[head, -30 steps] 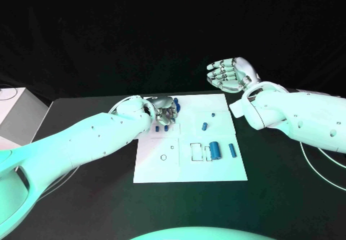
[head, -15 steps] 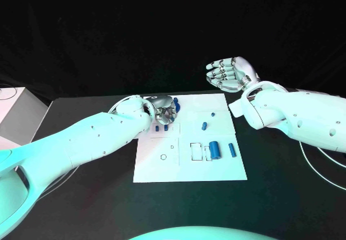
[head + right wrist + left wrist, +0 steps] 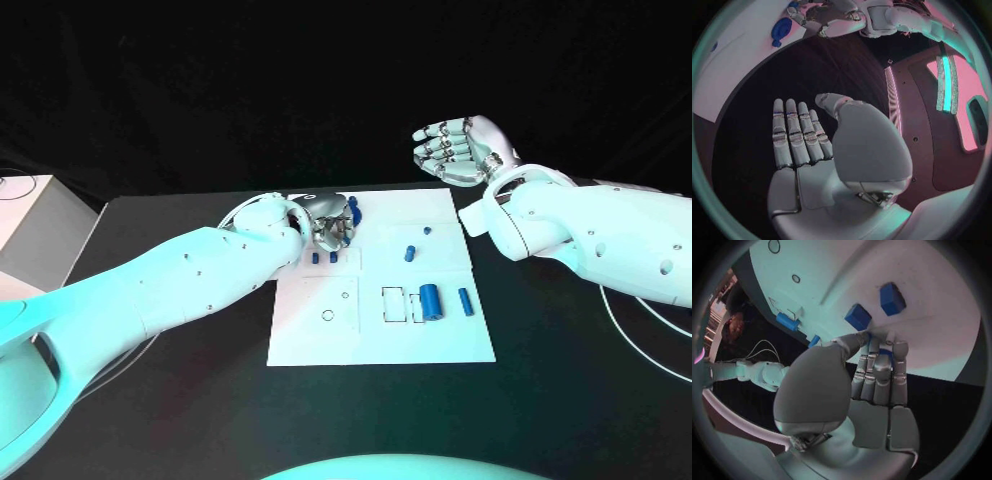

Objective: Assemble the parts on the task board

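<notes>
The white task board (image 3: 378,335) lies mid-table. My left hand (image 3: 329,222) hangs over its far left corner, thumb and fingers pinching a small blue part (image 3: 877,346) just above the board (image 3: 942,340). Two square blue parts (image 3: 858,316) (image 3: 892,298) stand in the board right by its fingertips, seen in the head view as short pegs (image 3: 316,257) (image 3: 333,256). More blue parts lie to the right: a thick cylinder (image 3: 430,298), a slimmer one (image 3: 463,299) and two small pieces (image 3: 413,250) (image 3: 427,232). My right hand (image 3: 459,148) is raised beyond the board's far right, its fingers (image 3: 795,132) straight and holding nothing.
A rectangular slot (image 3: 392,303) and a round hole (image 3: 329,315) show on the near part of the board. A white box (image 3: 29,235) stands at the table's left edge. Dark tabletop (image 3: 577,380) surrounds the board.
My left hand has stayed in place and closed very slightly further, still pinching the part. The right hand has stayed raised in place.
</notes>
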Action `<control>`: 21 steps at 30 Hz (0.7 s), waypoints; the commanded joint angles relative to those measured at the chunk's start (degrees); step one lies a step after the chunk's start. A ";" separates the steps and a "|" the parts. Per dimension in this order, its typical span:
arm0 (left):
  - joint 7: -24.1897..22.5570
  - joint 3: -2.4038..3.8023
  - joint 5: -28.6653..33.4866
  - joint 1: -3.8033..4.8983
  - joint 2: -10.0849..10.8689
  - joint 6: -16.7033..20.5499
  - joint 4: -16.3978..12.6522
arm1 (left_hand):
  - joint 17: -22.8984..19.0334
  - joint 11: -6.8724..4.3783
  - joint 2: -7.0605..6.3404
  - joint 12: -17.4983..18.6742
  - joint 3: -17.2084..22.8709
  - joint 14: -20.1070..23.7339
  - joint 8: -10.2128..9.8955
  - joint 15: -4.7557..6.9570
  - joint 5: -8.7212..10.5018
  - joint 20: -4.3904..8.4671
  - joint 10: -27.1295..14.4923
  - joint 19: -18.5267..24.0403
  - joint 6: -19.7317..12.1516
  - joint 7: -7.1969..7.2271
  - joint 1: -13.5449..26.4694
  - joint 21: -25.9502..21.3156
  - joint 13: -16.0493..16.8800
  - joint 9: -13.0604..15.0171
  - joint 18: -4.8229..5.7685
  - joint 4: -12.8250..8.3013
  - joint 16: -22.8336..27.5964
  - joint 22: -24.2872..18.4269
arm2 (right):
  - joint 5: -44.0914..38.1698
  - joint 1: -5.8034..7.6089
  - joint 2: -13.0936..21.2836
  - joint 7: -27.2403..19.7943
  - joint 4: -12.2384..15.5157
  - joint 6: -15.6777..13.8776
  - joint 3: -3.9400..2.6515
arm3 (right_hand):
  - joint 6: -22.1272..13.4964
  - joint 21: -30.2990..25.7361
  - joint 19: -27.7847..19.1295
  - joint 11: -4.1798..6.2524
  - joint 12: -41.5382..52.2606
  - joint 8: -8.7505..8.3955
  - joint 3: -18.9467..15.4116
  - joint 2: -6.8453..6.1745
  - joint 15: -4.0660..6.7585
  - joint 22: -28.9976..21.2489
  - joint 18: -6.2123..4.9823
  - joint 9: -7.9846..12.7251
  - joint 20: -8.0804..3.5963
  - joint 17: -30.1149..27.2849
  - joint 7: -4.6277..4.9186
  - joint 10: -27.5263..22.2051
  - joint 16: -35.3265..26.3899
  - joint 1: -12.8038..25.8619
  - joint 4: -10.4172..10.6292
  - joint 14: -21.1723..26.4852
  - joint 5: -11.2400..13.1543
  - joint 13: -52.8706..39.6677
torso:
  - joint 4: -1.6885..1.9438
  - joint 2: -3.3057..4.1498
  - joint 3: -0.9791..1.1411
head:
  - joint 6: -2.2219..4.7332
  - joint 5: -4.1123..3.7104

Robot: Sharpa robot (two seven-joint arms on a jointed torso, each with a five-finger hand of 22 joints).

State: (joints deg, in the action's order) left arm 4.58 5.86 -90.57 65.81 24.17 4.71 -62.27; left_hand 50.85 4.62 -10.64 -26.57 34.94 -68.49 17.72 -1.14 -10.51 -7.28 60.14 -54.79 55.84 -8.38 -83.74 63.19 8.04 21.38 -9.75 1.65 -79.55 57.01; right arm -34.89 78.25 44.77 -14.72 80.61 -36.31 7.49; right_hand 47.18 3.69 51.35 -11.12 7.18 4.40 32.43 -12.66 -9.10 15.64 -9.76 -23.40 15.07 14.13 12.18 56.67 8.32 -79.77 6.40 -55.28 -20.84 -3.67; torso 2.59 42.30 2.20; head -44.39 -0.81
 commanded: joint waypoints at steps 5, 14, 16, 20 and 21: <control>-1.82 -0.04 1.11 -0.22 0.45 3.49 -0.44 | 0.97 0.12 -0.03 0.86 0.03 -1.24 0.28 -0.03 0.16 0.22 0.90 -1.27 0.63 -0.02 0.78 0.91 0.12 0.29 0.54 -0.33 -0.65 0.87 | -0.03 -0.05 0.04 -0.46 0.02 1.08 -0.02 | 0.36 -0.13 0.35 -0.36 -0.30 -0.20 -0.20 -0.09 0.03 -0.14 -0.68 0.08 0.08 -0.13 2.81 -0.04 -0.26 0.57 -0.10 -0.23 -0.38 0.07 | -0.11 -0.01 -0.01 | 0.25 -0.02; -2.13 0.65 2.79 -0.33 2.45 4.38 -3.14 | 0.86 0.23 -0.14 1.71 0.06 -1.45 -0.05 -0.10 0.14 0.23 1.03 -1.33 0.57 -0.10 1.23 0.89 0.00 0.27 0.55 -0.32 -0.73 0.85 | -0.03 -0.13 0.25 -0.25 -0.11 1.31 -0.01 | 0.36 -0.14 0.33 -0.37 -0.32 -0.20 -0.22 -0.09 0.02 -0.23 -0.67 0.09 0.09 -0.17 2.82 -0.05 -0.30 0.61 -0.10 -0.23 -0.39 0.07 | 0.00 -0.06 0.00 | 0.46 -0.20; -2.04 1.12 3.06 -0.34 2.91 4.37 -3.71 | 0.86 0.23 -0.14 1.71 0.06 -1.45 -0.05 -0.10 0.14 0.23 1.03 -1.33 0.57 -0.10 1.23 0.89 0.00 0.27 0.55 -0.32 -0.73 0.85 | -0.03 -0.13 0.29 -0.24 -0.15 1.29 -0.01 | 0.36 -0.14 0.33 -0.37 -0.32 -0.20 -0.22 -0.09 0.02 -0.23 -0.67 0.09 0.09 -0.17 2.82 -0.05 -0.30 0.61 -0.10 -0.23 -0.39 0.07 | 0.08 -0.13 -0.02 | 0.43 -0.23; -1.72 2.59 4.03 -0.34 4.47 3.99 -5.43 | 0.96 0.25 -0.14 1.87 0.06 -1.54 -0.09 -0.12 0.14 0.21 1.12 -1.43 0.64 -0.13 1.34 0.95 -0.01 0.28 0.58 -0.30 -0.77 0.93 | -0.03 -0.15 0.42 -0.18 -0.22 1.29 -0.01 | 0.36 -0.14 0.33 -0.37 -0.32 -0.20 -0.22 -0.09 0.02 -0.23 -0.67 0.09 0.09 -0.17 2.82 -0.05 -0.30 0.61 -0.10 -0.23 -0.39 0.07 | 0.17 -0.13 -0.07 | 0.57 -0.07; -1.61 2.88 4.20 -0.34 4.89 3.74 -5.82 | 0.96 0.25 -0.14 1.87 0.06 -1.54 -0.09 -0.12 0.14 0.21 1.12 -1.43 0.64 -0.13 1.34 0.95 -0.01 0.28 0.58 -0.30 -0.77 0.93 | -0.03 -0.15 0.44 -0.17 -0.23 1.30 0.00 | 0.35 -0.16 0.28 -0.38 -0.37 -0.22 -0.25 -0.11 -0.01 -0.38 -0.66 0.13 0.11 -0.25 2.83 -0.08 -0.37 0.65 -0.12 -0.20 -0.40 0.07 | 0.18 -0.16 -0.06 | 0.61 -0.09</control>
State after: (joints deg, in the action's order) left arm 3.29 8.59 -88.03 65.45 28.74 8.18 -67.49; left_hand 51.77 4.80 -10.81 -25.07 34.94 -69.73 17.99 -1.34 -10.41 -6.87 60.75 -55.81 56.23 -8.38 -82.96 63.78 8.11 21.61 -9.73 1.65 -80.05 57.87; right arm -34.81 78.13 45.18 -14.58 80.37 -35.90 7.50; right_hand 47.19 3.69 51.35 -11.12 7.18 4.40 32.43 -12.66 -9.10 15.35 -9.76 -23.33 15.07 13.93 12.18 56.67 8.32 -79.78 6.40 -55.28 -21.01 -3.67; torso 2.68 42.19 2.18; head -43.86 -0.96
